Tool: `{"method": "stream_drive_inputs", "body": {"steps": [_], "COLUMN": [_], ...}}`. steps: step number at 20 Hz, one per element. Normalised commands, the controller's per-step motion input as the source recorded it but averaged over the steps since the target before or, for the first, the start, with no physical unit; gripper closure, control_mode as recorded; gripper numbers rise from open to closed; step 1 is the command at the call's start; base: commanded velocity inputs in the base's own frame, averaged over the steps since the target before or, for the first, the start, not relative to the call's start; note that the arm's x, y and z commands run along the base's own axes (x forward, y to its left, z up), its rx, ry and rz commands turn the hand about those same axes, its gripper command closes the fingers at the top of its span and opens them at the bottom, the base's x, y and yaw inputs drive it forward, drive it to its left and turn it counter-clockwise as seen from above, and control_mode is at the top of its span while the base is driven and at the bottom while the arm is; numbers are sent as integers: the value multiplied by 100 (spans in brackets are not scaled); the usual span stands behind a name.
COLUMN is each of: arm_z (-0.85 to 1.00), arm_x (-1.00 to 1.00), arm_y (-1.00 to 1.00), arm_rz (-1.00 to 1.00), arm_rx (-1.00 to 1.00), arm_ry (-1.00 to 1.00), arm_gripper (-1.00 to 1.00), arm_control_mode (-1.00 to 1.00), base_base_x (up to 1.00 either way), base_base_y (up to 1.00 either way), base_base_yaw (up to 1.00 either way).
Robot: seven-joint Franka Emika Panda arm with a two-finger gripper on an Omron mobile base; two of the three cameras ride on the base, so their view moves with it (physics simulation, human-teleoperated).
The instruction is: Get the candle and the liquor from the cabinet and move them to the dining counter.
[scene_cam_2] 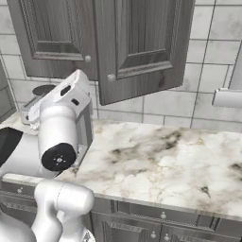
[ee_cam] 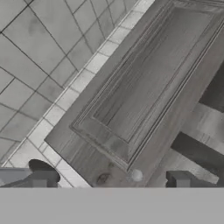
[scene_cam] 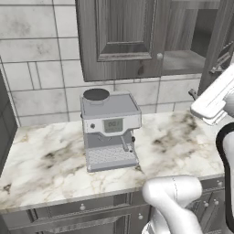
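Nearest the base, the white arm [scene_cam: 176,201] rises in front of the low grey drawer fronts [scene_cam: 87,208] that run under the marble worktop [scene_cam: 45,160], a white slab with grey-brown veins. On that worktop stands a boxy silver-grey espresso machine [scene_cam: 111,130] with a small display, a drip grille at its foot and a round dark lid on top; it sits near the tiled wall, left of the arm in the left base view. Past it, the wall of large pale grey tiles [scene_cam: 32,55] carries the dark grey wood wall cabinet [scene_cam: 123,36] with raised-panel doors and round metal knobs. In the left base view its left door is closed, while the right side stands open onto a grey shelf [scene_cam: 183,59] on which no candle or bottle can be made out from here. In the right base view the nearer door [scene_cam_2: 142,47] is swung out from the wall. The two-finger gripper [ee_cam: 109,180] is raised before the cabinet, its small dark fingertips [ee_cam: 43,178] set wide apart with nothing between them; between the tips lies the closed door's round knob [ee_cam: 137,175], well beyond them, and they do not touch it.
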Motion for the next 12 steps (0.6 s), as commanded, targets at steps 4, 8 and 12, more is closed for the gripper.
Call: {"method": "stream_drive_inputs", "body": {"steps": [4,8,12], "arm_z": [-29,-42,-41], "arm_x": [39,29,33], "arm_y": [80,42,3], "arm_rz": [-37,-53,-64], "arm_rx": [-17,-10,-6], "arm_ry": [10,10,14], "arm_gripper": [-100,-100,-100], "arm_control_mode": [-100,-100,-100], "base_base_x": [0,0,0], "base_base_y": [0,0,0], "base_base_yaw": [0,0,0]}}
